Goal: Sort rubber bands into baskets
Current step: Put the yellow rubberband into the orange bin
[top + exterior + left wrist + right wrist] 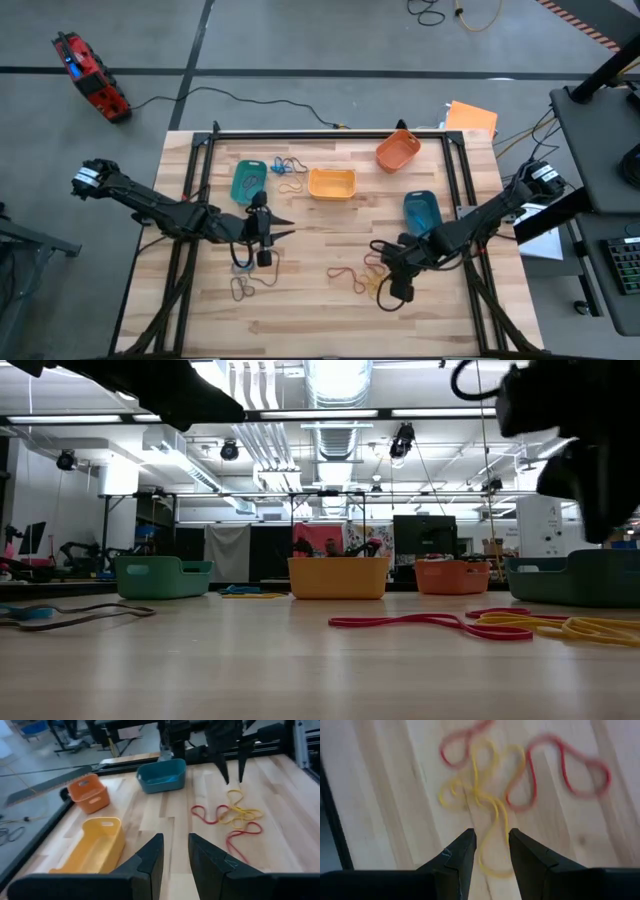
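Several yellow bands (485, 805) and red bands (560, 765) lay tangled on the bench (330, 300), near the blue basket (421, 210). The right hand (490, 845) hovered released just above this tangle, so it risked lifting both colours together. The left hand (175, 852), also released and empty, waited near the teal basket (247, 180).

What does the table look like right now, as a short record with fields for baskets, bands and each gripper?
baskets: teal basket, yellow basket, orange basket, blue basket
bands by teal basket: blue and brown bands on the table
bands near right arm: red band tangled with yellow bands
left gripper: open, holding nothing, mid-table
right gripper: open, above the yellow bands
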